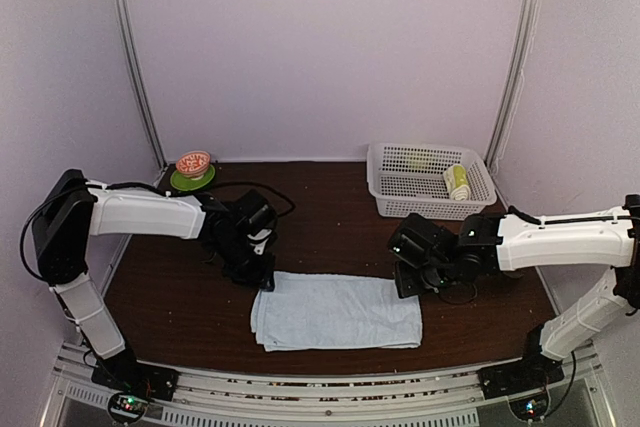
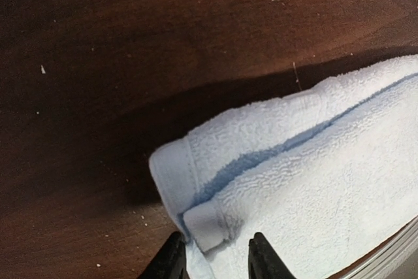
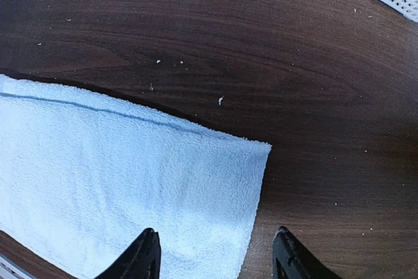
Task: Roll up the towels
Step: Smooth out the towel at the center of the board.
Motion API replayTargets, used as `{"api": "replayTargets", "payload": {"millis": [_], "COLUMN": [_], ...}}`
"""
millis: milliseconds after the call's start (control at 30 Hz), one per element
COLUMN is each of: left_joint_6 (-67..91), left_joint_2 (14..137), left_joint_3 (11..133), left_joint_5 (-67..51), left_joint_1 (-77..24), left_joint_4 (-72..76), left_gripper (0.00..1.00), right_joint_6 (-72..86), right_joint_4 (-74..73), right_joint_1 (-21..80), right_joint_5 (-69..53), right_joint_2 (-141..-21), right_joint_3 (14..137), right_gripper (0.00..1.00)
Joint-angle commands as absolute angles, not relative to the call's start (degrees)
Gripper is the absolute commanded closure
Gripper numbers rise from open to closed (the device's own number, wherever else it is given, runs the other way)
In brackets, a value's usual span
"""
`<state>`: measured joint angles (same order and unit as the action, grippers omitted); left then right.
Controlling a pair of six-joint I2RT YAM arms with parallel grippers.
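The pale-blue towel (image 1: 335,312) lies folded flat on the dark wooden table, near the front. My left gripper (image 1: 262,272) hovers low over its far left corner. In the left wrist view the towel (image 2: 313,174) shows stacked layers, and its small hemmed corner flap (image 2: 206,223) lies between the parted tips of the left gripper (image 2: 214,256), which is open. My right gripper (image 1: 410,282) is at the far right corner. In the right wrist view, the right gripper (image 3: 215,253) stands open astride the right edge of the towel (image 3: 117,174). A rolled lime-green towel (image 1: 457,182) lies in the basket.
A white perforated basket (image 1: 395,162) stands at the back right. At the back left, a small reddish bowl (image 1: 193,163) rests on a green plate. A black cable (image 1: 255,187) trails across the table behind the left arm. The enclosure's metal posts rise at both back corners.
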<state>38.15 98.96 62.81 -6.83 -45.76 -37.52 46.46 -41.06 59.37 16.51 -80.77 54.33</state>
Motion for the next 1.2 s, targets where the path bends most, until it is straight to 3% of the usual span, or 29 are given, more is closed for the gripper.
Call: {"api": "replayTargets", "payload": {"millis": [0, 233, 533, 1000, 1167], "left_joint_6": [37.5, 37.4, 37.6, 37.8, 38.2], "left_joint_2": [100.2, 100.9, 98.9, 92.2, 93.8], "left_joint_3": [63.9, 64.2, 64.7, 65.2, 65.6], "left_joint_5": [-6.8, -7.6, -6.2, -4.5, -4.3], "left_joint_1": [-45.9, -45.9, -45.9, -46.0, -46.1], "left_joint_4": [-36.2, -34.9, -36.6, -39.9, -40.5], "left_gripper": [0.68, 0.75, 1.00, 1.00, 0.77], "right_joint_6": [46.3, 46.1, 46.2, 45.8, 46.1], "right_joint_4": [-40.8, -40.9, -40.9, -40.5, -40.5], "right_joint_1": [59.2, 59.2, 59.2, 59.2, 59.2], "right_joint_5": [16.8, 16.8, 16.9, 17.0, 16.9], "right_joint_2": [-79.6, -79.7, -79.5, -79.7, -79.4], "right_joint_3": [53.9, 54.0, 53.8, 53.7, 53.3], "right_gripper": [0.42, 0.42, 0.42, 0.42, 0.42]}}
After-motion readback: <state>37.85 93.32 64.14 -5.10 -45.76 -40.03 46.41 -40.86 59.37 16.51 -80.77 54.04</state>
